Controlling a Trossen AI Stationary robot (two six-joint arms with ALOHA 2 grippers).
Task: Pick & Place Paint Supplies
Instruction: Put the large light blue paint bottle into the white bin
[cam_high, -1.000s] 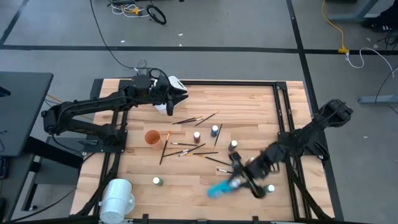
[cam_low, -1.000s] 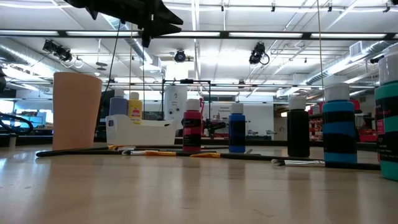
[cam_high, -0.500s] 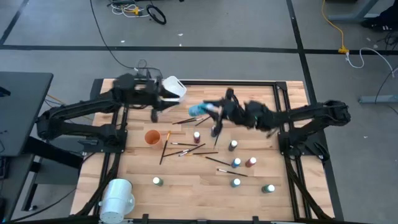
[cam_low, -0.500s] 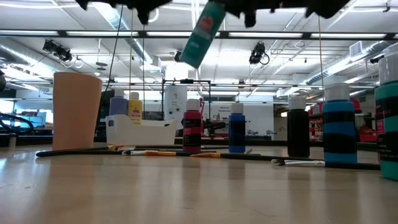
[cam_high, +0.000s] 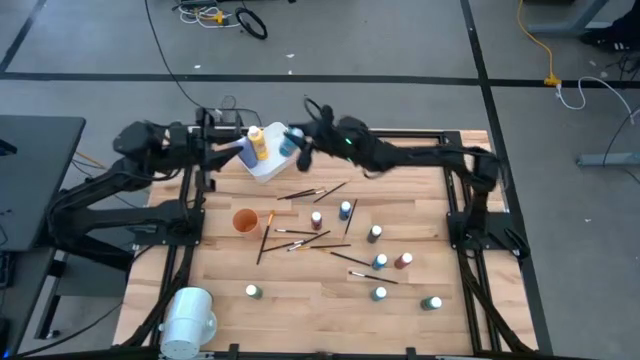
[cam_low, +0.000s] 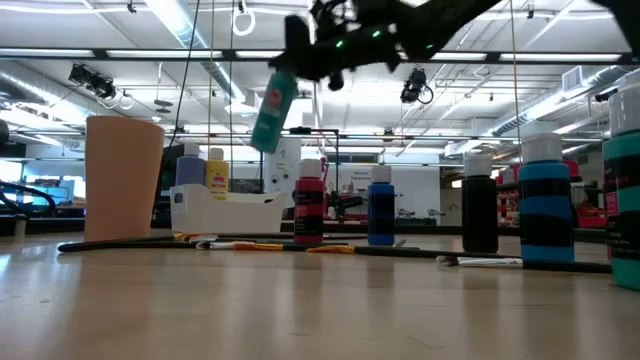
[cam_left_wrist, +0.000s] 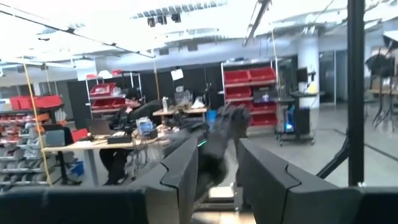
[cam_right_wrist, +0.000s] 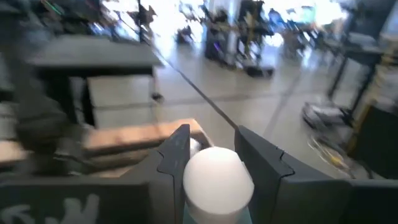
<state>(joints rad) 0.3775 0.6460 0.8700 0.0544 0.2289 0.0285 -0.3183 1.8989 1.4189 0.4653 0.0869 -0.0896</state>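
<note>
Two arms met over the tabletop (cam_high: 420, 200) by the white tub (cam_high: 262, 165). Right tool (cam_high: 296, 146) pinched a teal bottle (cam_low: 272, 110) above it, apparently mid-delivery; next, lower and release. Left tool (cam_left_wrist: 217, 168) hung spread, empty.

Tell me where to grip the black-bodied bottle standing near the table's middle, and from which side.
Grip the black-bodied bottle around its body just under the white cap, coming straight down from above. It stands upright, so the round sides are free to either finger. A brush lies close beside it, and the blue bottle stands near, so a low sideways approach would likely knock them.
</note>
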